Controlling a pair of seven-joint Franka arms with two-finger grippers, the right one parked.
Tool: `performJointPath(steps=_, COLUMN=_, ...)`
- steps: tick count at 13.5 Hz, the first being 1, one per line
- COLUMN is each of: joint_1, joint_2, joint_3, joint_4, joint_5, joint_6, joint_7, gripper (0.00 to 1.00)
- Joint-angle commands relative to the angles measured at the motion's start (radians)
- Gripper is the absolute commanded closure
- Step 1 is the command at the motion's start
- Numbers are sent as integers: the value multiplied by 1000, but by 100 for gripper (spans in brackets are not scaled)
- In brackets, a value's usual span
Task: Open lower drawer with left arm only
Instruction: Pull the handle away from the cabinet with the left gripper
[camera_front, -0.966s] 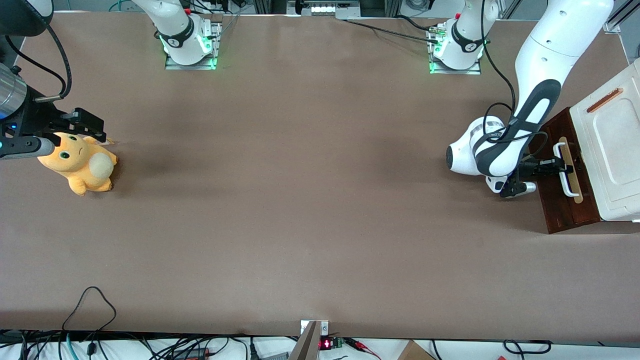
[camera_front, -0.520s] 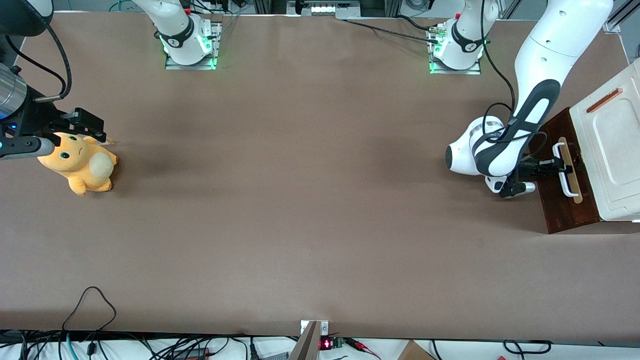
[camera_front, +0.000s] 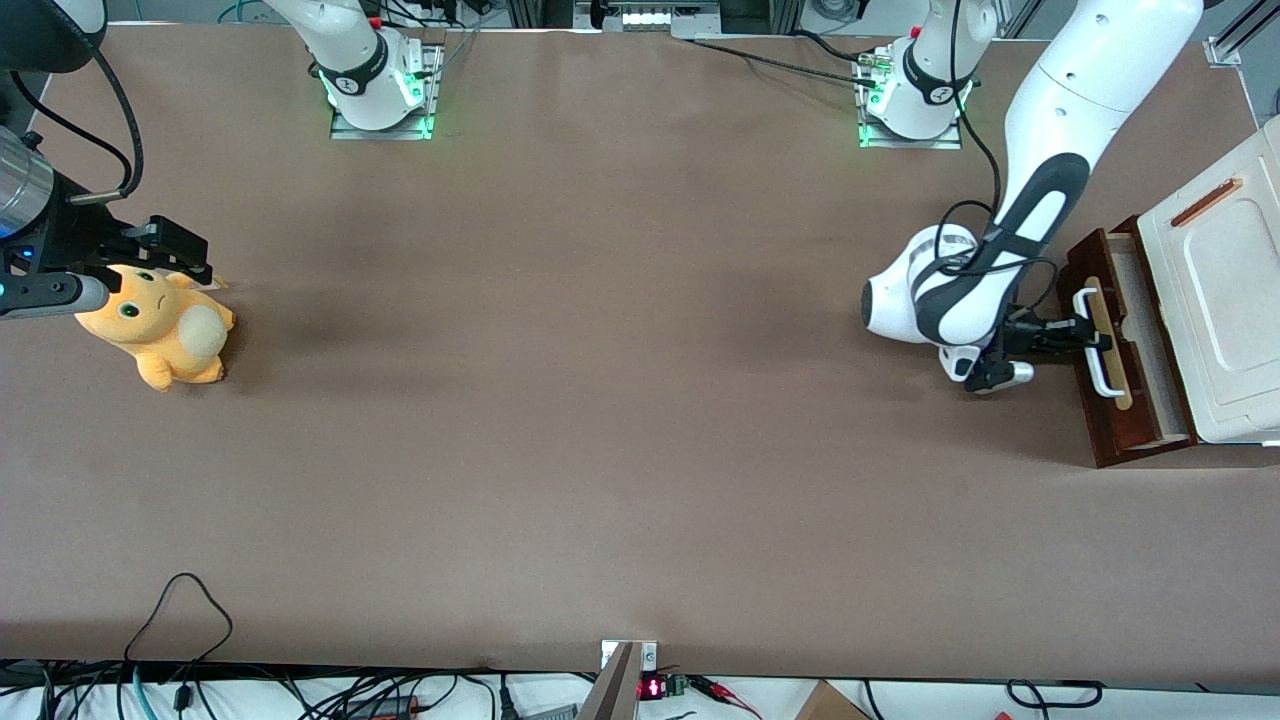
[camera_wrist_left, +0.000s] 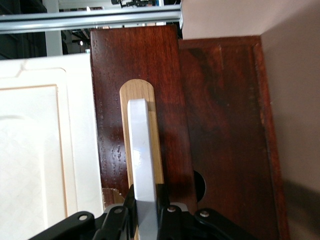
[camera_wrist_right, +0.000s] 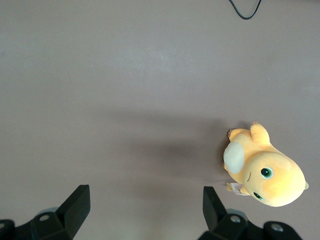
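The lower drawer (camera_front: 1082, 262) has a dark reddish-brown front and stands partly pulled out of the cabinet at the working arm's end of the table. Its pale wood inside (camera_front: 1148, 330) shows under the white cabinet top (camera_front: 1215, 290). The left arm (camera_front: 1040, 190) reaches down in front of the drawer. My gripper (camera_front: 1078, 335) is shut on the white loop handle (camera_front: 1095, 345). In the left wrist view the black fingers (camera_wrist_left: 167, 197) clamp the handle (camera_wrist_left: 141, 155) from both sides, over the pale wood strip (camera_wrist_left: 156, 145) on the drawer front (camera_wrist_left: 110, 90).
A second dark wood panel with a round hole (camera_wrist_left: 225, 125) lies beside the drawer front. An orange plush toy (camera_front: 160, 325) lies at the parked arm's end of the table. Cables (camera_front: 180, 610) trail over the table edge nearest the camera.
The gripper has moved toward the parked arm's end of the table with the handle in it. The drawer has slid out of the cabinet, so its pale inside now shows.
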Motion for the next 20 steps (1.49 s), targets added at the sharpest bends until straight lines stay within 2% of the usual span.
performJointPath(steps=1, joint_1=-32, joint_2=5, joint_3=-39, joint_4=24, joint_5=29, joint_6=30, joint_7=48, gripper=100)
performJointPath(steps=5, joint_1=-41, joint_2=5, joint_3=-76, joint_4=24, joint_5=27, joint_6=30, joint_7=55, gripper=100)
performJointPath(steps=7, joint_1=-44, joint_2=6, joint_3=-90, joint_4=26, joint_5=3, joint_6=30, joint_7=54, gripper=100)
performJointPath(steps=11, joint_1=-44, joint_2=6, joint_3=-90, joint_4=24, joint_5=0, joint_6=30, joint_7=55, gripper=100)
performJointPath(steps=12, joint_1=-44, joint_2=6, joint_3=-90, joint_4=24, joint_5=0, joint_6=30, joint_7=55, gripper=95)
performJointPath(steps=13, joint_1=-44, joint_2=6, joint_3=-90, joint_4=24, joint_5=-3, joint_6=30, joint_7=55, gripper=82)
performJointPath(steps=14, joint_1=-43, joint_2=6, joint_3=-90, joint_4=24, joint_5=-10, joint_6=28, joint_7=55, gripper=51)
performJointPath(steps=15, joint_1=-41, joint_2=5, joint_3=-90, joint_4=23, joint_5=-11, joint_6=25, joint_7=55, gripper=1)
performJointPath(steps=19, joint_1=-40, joint_2=-11, joint_3=-94, joint_4=26, joint_5=-46, joint_6=28, joint_7=55, gripper=0)
performJointPath(steps=20, joint_1=-40, joint_2=-21, joint_3=-102, joint_4=48, joint_5=-90, joint_6=33, joint_7=57, gripper=0)
